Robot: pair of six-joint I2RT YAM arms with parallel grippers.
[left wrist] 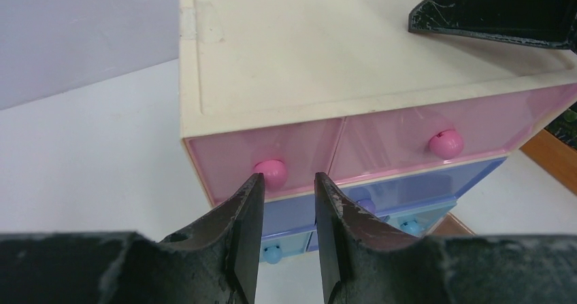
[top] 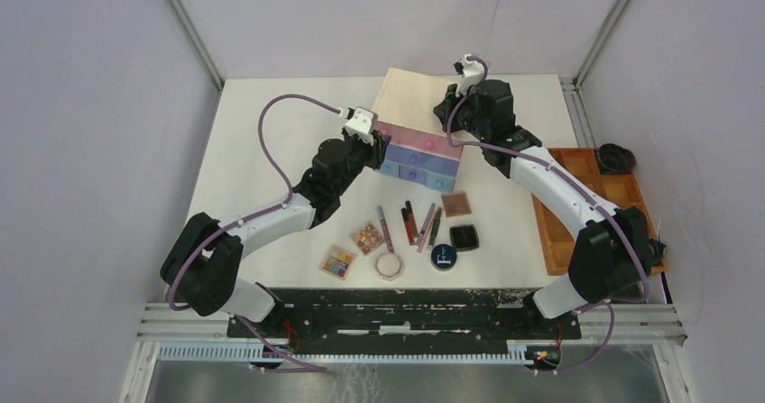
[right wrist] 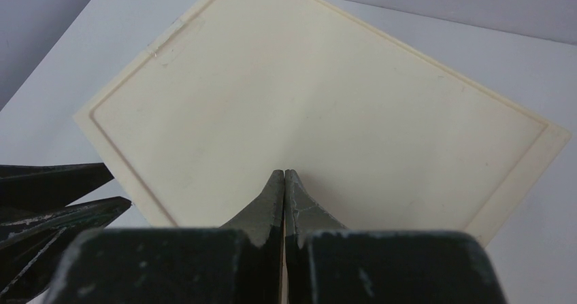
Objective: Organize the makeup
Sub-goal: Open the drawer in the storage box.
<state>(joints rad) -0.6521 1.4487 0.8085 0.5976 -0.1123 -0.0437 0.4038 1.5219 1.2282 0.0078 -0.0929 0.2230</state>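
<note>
The makeup lies in front of the beige drawer box (top: 417, 105): two colourful palettes (top: 339, 261) (top: 367, 238), slim tubes (top: 409, 223), a brown compact (top: 456, 205), a black compact (top: 464, 236), a round dark-blue compact (top: 443, 257) and a pale octagonal jar (top: 390, 266). My left gripper (left wrist: 286, 178) is open at the box's front. The left pink drawer's knob (left wrist: 271, 173) sits just past its left fingertip, not between the jaws. My right gripper (right wrist: 284, 173) is shut, empty, tips at the box's top (right wrist: 326, 93).
Purple and blue drawers (left wrist: 408, 192) sit under the pink ones, and a second pink knob (left wrist: 446, 143) is to the right. An orange-brown tray (top: 552, 218) stands at the table's right edge with dark coiled items (top: 616, 158) at its far end.
</note>
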